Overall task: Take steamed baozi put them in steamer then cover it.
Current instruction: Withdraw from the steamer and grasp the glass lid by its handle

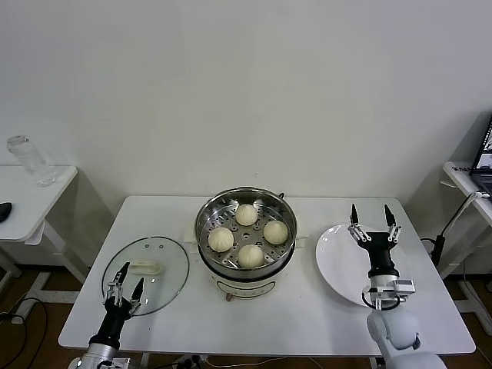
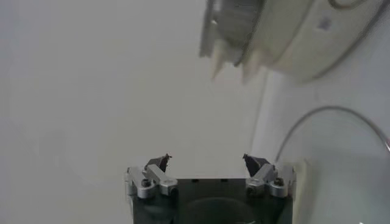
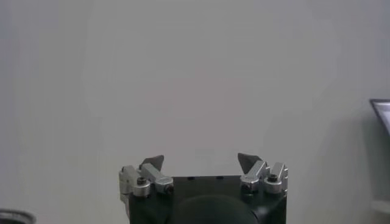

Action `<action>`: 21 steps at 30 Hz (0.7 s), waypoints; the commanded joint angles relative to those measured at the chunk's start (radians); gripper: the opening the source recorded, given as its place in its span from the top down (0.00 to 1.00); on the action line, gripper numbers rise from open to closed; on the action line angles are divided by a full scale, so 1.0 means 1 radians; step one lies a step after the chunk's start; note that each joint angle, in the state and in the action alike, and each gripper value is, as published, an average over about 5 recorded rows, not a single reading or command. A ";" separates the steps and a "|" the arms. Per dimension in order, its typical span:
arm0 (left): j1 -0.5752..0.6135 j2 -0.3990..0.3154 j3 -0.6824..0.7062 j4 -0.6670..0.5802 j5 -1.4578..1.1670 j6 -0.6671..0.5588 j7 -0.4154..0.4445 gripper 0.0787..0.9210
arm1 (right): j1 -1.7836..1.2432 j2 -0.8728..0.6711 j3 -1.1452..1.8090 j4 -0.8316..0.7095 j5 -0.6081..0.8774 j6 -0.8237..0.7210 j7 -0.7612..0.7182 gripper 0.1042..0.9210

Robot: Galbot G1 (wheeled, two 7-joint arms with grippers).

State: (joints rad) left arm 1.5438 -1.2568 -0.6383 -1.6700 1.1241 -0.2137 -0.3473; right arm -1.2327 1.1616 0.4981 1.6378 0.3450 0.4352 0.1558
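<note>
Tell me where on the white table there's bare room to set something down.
Free: the front strip of the table between the left gripper and right gripper, and the back corners. Crowded: the middle row, where lid, steamer and plate sit close together.

Shiny perforated metal steamer (image 1: 206,219), clear glass cover (image 1: 167,270), smooth matt baozi (image 1: 221,239)

- A white desk (image 1: 307,323) fills the lower middle of the head view.
- A flat white plate (image 1: 338,261) lies on its right part, empty on the part that shows.
- A second white desk (image 1: 34,196) stands at the left edge, with a clear plastic bottle (image 1: 29,160) on it and a dark object (image 1: 4,209) at the frame's edge.
- At the right edge, a laptop (image 1: 484,157) sits on another white desk (image 1: 460,175).
- Cables (image 1: 19,315) lie on the floor, lower left.
- A plain white wall (image 1: 246,84) fills the upper half.
</note>
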 commanded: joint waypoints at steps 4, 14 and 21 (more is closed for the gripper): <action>-0.135 -0.020 0.028 0.207 0.114 0.034 -0.100 0.12 | -0.074 0.052 0.053 -0.006 -0.032 0.019 0.003 0.12; -0.185 -0.018 0.040 0.235 0.124 0.060 -0.095 0.12 | -0.067 0.065 0.047 -0.034 -0.058 0.036 0.000 0.12; -0.212 -0.021 0.056 0.246 0.122 0.085 -0.084 0.12 | -0.068 0.073 0.046 -0.040 -0.077 0.043 -0.002 0.12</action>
State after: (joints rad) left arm 1.3766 -1.2767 -0.5952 -1.4644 1.2292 -0.1554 -0.4237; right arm -1.2897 1.2254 0.5351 1.6038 0.2835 0.4725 0.1533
